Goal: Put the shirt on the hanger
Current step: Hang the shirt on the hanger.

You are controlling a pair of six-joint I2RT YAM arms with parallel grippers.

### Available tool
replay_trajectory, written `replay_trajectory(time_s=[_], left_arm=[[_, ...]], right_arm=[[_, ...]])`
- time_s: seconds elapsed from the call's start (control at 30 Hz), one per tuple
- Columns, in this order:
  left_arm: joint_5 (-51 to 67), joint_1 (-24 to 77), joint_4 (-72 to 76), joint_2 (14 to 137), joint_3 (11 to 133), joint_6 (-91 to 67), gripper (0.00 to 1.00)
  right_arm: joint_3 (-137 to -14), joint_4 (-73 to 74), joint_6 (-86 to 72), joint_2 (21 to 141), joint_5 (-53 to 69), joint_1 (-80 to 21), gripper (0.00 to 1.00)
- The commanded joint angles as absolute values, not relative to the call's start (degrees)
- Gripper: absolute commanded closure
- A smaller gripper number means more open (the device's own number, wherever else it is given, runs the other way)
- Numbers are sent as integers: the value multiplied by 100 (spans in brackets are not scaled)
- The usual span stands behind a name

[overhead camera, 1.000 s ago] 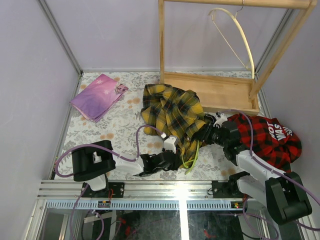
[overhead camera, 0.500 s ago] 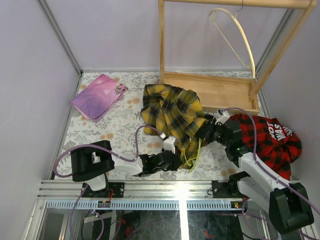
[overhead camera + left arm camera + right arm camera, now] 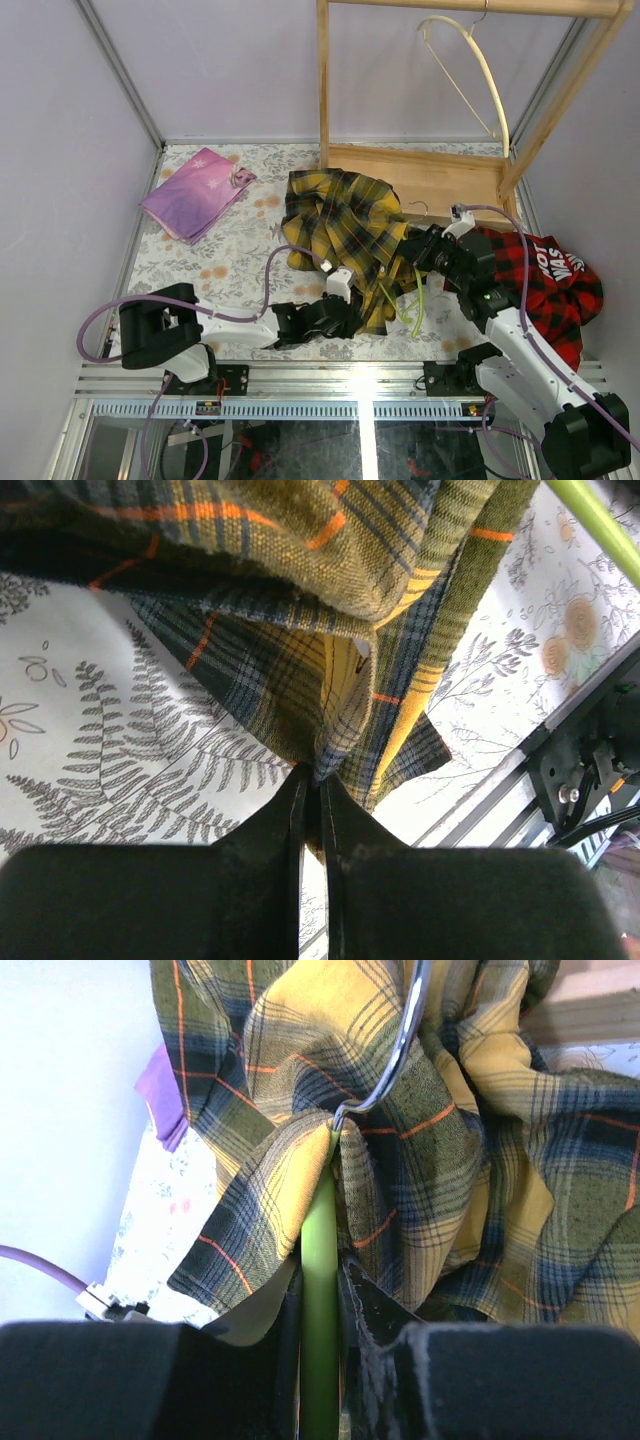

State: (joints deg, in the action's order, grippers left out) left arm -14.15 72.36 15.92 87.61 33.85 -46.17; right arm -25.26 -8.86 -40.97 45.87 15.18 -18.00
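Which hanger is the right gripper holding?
The thin green hanger, clamped in the right gripper and running into the yellow plaid shirt; the cream hanger hangs on the wooden rack.

left arm (image 3: 235, 330): white links, black joints | right arm (image 3: 520, 338): same white-and-black | thin purple cables (image 3: 40, 1264) | left gripper (image 3: 312, 785): matte black, tapered fingers (image 3: 255, 840)
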Motion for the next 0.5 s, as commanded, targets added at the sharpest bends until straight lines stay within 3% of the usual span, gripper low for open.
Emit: replay_trajectory(time_s=[0.0, 0.17, 0.47], left_arm=[[-1303, 7321, 937, 8802, 3582, -4374, 100], [-1196, 7318, 1089, 8959, 3551, -4443, 100], [-856, 7328, 1187, 8864, 3685, -4464, 100]], right_arm=[[-3082, -1984, -4439, 4503, 1000, -1775, 100], [-2702, -2301, -4534, 4602, 1265, -1794, 100], [-1986, -2873, -4264, 3837, 194, -2196, 100]])
